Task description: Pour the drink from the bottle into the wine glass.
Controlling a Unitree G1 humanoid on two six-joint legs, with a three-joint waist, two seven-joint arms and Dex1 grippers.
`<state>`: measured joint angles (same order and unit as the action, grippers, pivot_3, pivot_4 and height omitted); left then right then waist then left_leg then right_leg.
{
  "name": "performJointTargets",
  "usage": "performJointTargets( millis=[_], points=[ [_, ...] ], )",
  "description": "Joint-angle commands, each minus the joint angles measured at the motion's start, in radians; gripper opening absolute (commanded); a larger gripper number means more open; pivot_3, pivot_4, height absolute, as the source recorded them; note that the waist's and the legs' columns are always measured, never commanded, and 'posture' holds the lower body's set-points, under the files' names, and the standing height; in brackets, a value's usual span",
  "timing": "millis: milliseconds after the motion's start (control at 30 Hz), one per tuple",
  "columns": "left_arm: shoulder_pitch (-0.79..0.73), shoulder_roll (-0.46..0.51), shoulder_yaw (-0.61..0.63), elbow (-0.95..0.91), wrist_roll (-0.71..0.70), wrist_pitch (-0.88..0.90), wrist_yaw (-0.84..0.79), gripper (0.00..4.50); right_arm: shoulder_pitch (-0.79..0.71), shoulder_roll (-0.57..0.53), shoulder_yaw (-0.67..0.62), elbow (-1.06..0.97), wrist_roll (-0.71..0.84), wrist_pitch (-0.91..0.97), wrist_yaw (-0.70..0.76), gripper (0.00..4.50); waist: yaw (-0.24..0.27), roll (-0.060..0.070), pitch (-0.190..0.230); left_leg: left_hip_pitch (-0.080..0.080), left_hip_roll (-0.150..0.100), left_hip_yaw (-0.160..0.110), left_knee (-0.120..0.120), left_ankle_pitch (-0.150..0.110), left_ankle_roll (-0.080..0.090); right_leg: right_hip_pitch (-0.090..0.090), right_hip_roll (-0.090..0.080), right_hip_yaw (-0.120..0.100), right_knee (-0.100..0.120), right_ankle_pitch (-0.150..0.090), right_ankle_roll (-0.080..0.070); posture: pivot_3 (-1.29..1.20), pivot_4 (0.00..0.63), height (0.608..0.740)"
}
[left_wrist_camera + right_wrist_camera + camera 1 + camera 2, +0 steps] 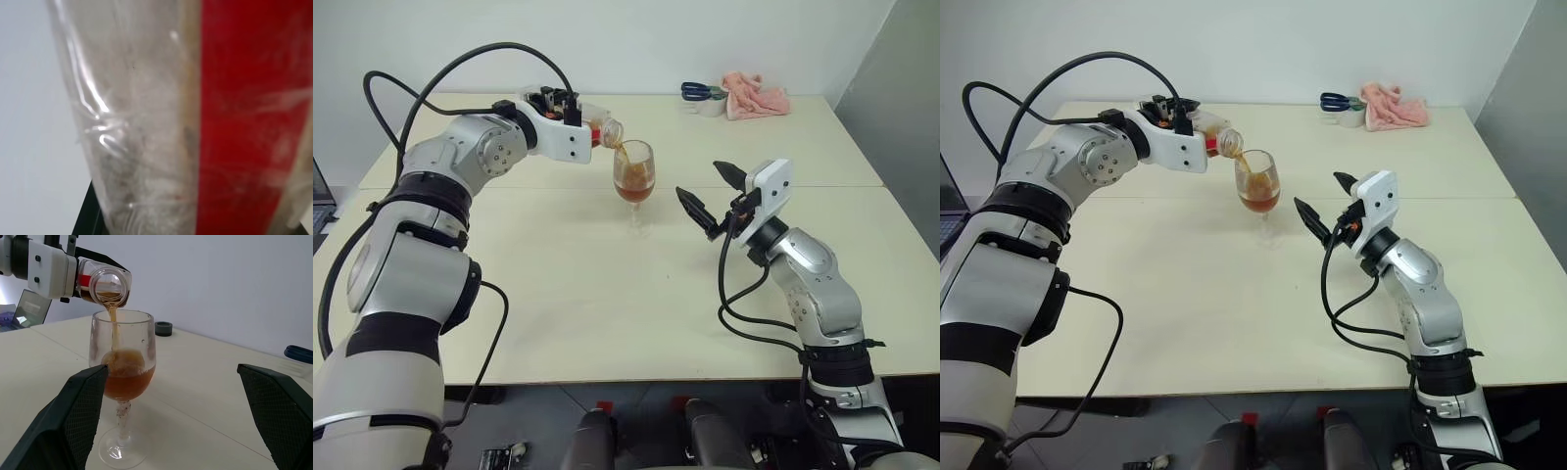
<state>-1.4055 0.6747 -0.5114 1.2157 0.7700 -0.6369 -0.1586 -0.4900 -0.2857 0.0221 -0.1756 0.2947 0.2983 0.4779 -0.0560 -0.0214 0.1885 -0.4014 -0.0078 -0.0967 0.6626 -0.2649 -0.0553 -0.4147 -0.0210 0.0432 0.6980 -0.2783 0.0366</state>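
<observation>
Pour under way. My left gripper [570, 108] has its fingers clenched on the bottle [100, 286], tipped mouth-down just above the wine glass [634, 181], which stands upright on the table [607, 294]. A thin stream of the drink [126, 377] falls into the bowl, now roughly a third full. Some liquid remains in the bottle. My right gripper [710, 196] waits beside the glass, fingers spread, grasping nothing. Left to do, I judge: finish pouring, right the bottle.

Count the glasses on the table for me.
1. The wine glass stands mid-table, under the mouth of the tilted bottle, partly filled with drink. The clutter at the far edge, by the pink cloth, includes a pair of scissors.
</observation>
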Motion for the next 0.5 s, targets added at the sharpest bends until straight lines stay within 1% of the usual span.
performJointTargets(
  millis=[33,267,500],
  points=[
    [-0.046,0.005,0.022,-0.002,-0.021,0.008,0.013,1.61,-0.009,-0.007,-0.018,-0.037,0.001,-0.014,-0.001,4.50,0.000,0.000,0.000,0.000,0.000,0.000,0.000,0.000,0.000,0.000,0.000,0.000,0.000,0.000,0.000,0.00,0.150,0.740],
    [-0.024,-0.025,0.086,0.000,-0.123,0.032,-0.051,1.61,-0.011,-0.011,-0.020,-0.035,0.002,-0.013,-0.003,4.50,0.000,0.000,0.000,0.000,0.000,0.000,0.000,0.000,0.000,0.000,0.000,0.000,0.000,0.000,0.000,0.00,0.150,0.740],
    [0.001,-0.082,0.217,-0.022,-0.301,0.081,-0.184,1.61,-0.016,-0.016,-0.022,-0.032,0.004,-0.012,0.000,4.50,-0.001,0.000,0.000,0.000,0.000,0.000,0.000,0.000,0.000,0.000,0.000,0.000,0.000,0.000,0.000,0.00,0.150,0.740]
  ],
)
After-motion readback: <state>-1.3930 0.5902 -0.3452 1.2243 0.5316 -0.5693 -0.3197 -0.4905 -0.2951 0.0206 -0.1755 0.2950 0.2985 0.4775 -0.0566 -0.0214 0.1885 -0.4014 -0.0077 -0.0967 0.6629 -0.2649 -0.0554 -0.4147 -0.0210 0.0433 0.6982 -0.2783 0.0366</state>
